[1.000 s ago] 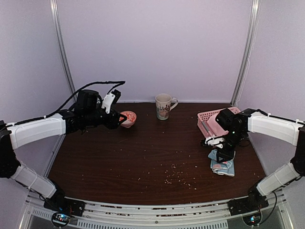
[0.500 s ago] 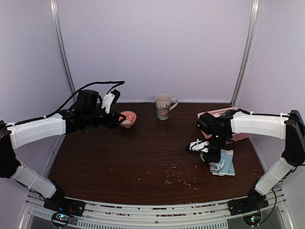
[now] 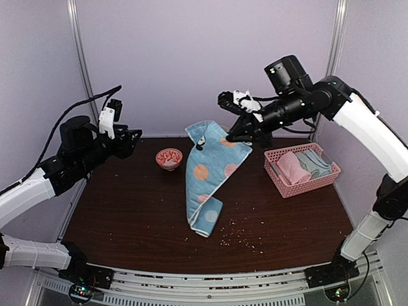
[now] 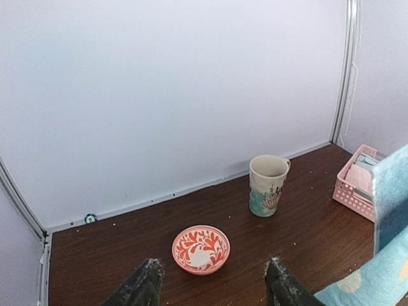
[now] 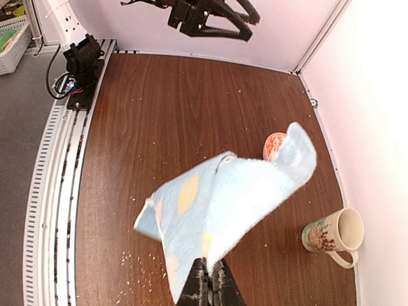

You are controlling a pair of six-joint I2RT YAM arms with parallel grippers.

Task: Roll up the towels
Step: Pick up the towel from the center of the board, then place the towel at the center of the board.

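A light blue towel (image 3: 210, 169) with orange and pink dots hangs unfolded from my right gripper (image 3: 237, 135), which is raised high over the back middle of the table. The towel's lower end (image 3: 207, 218) rests folded on the wood. In the right wrist view the gripper (image 5: 209, 273) is shut on one corner of the towel (image 5: 217, 197). The towel's edge also shows in the left wrist view (image 4: 389, 210). A pale pink towel (image 3: 292, 167) and a sage green one (image 3: 313, 160) lie in the basket. My left gripper (image 3: 126, 137) is open and empty, above the back left, with the same gripper (image 4: 210, 287) just short of the bowl.
The pink lattice basket (image 3: 305, 186) stands at the right; it also shows in the left wrist view (image 4: 352, 191). A red-patterned bowl (image 3: 169, 157) (image 4: 201, 248) sits at back left. A mug (image 4: 268, 185) (image 5: 331, 239) stands near the back wall. Crumbs (image 3: 236, 233) are scattered at front middle.
My right gripper has risen from the table's right front to high at the back, pulling the blue towel up and open. My left arm has drawn back to the left.
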